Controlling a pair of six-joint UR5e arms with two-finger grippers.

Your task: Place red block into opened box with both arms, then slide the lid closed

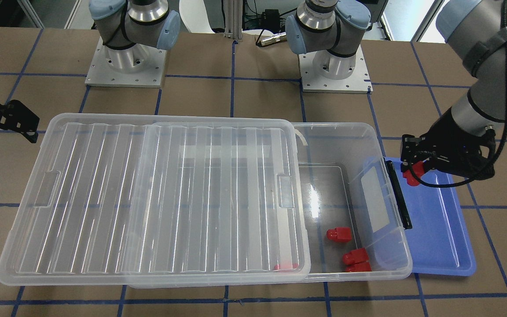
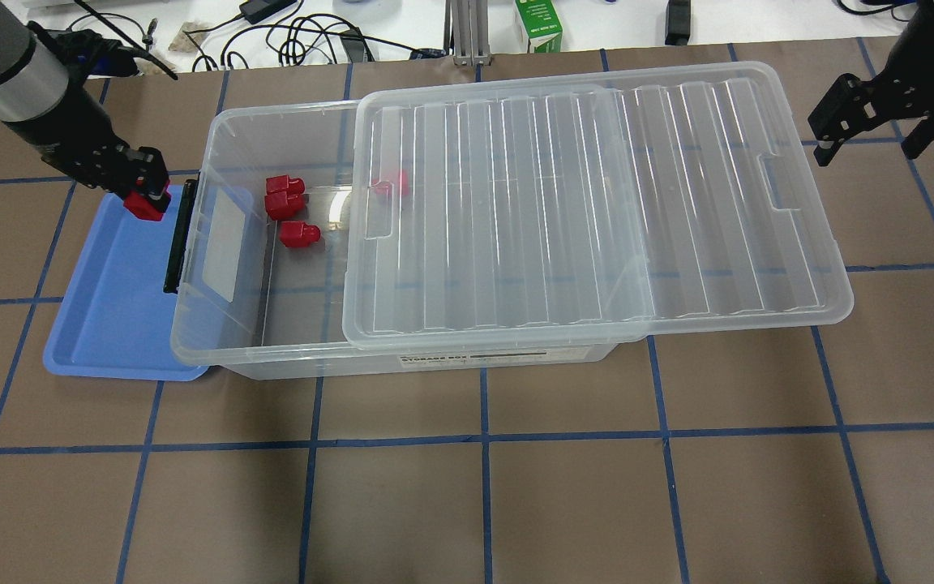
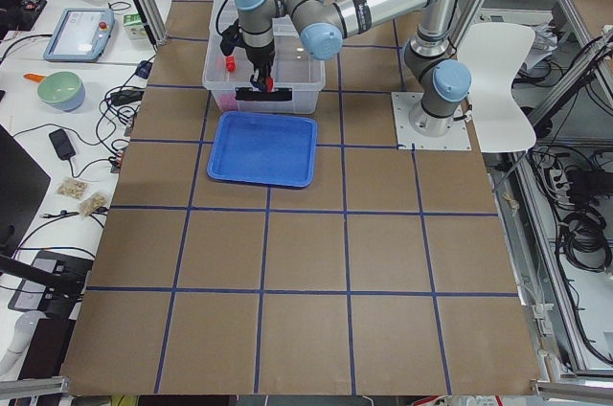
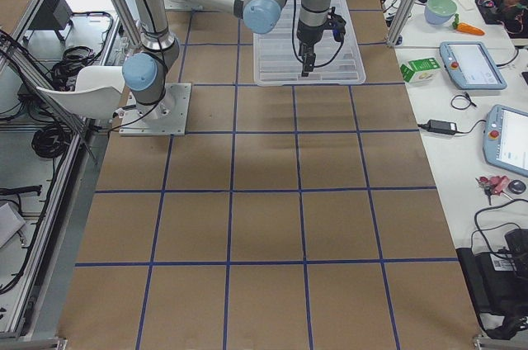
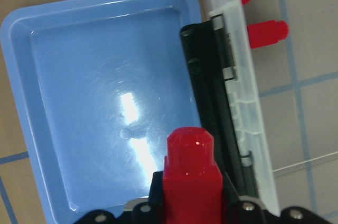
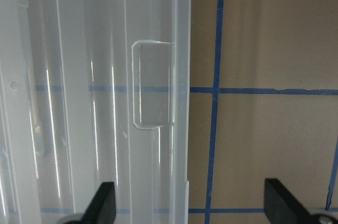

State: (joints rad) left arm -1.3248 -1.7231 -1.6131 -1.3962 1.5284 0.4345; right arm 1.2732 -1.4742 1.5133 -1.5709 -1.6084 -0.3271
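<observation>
Over blue tray (image 5: 79,102), left claw (image 5: 191,186) pinching red block (image 5: 190,152), stub outward, right claw (image 6: 193,200) spread.

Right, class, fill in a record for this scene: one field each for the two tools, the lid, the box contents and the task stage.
Left tool: shut on a red block, above the blue tray, beside the box's black bar
Right tool: open, empty, just beyond the lid's far short end
Lid: on the box, offset, leaving the black-bar end uncovered
Box contents: four other red blocks, three in the uncovered part, one under the lid's edge
Task stage: held block not yet in the box; lid not closed
</observation>
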